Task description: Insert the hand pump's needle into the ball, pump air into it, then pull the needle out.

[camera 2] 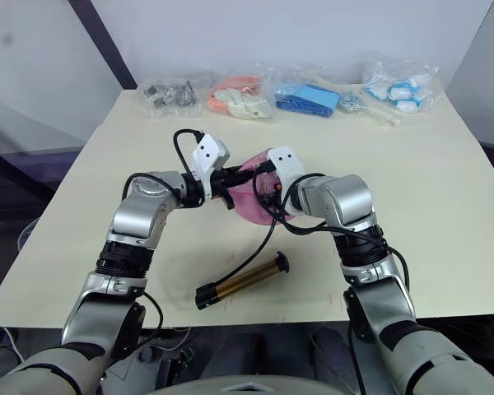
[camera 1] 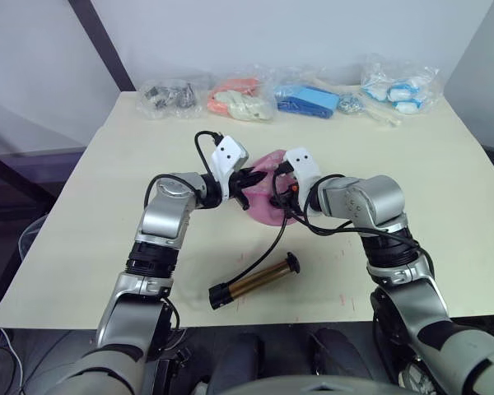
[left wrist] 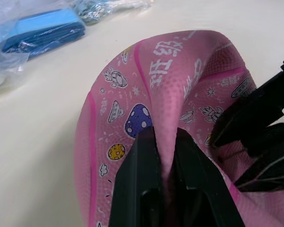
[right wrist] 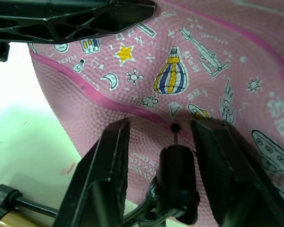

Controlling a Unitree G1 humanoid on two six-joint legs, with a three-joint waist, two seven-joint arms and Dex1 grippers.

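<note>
The pink ball (camera 1: 263, 206), partly deflated, lies mid-table. My left gripper (left wrist: 164, 137) is shut on a raised fold of the ball (left wrist: 132, 85). On the ball's other side my right gripper (right wrist: 161, 130) is open around the black fitting (right wrist: 178, 177). The needle (right wrist: 176, 137) has its tip at the small valve hole in the ball (right wrist: 236, 75). The hand pump (camera 1: 259, 280) lies flat near the table's front edge, held by neither gripper. Its thin black hose (camera 1: 267, 247) curves up to my right gripper (camera 1: 278, 194).
Several clear bags of small items line the table's far edge: grey parts (camera 1: 171, 97), orange pieces (camera 1: 240, 100), blue items (camera 1: 309, 100) and white-blue ones (camera 1: 399, 86). The table's front edge (camera 1: 329, 309) runs just below the pump.
</note>
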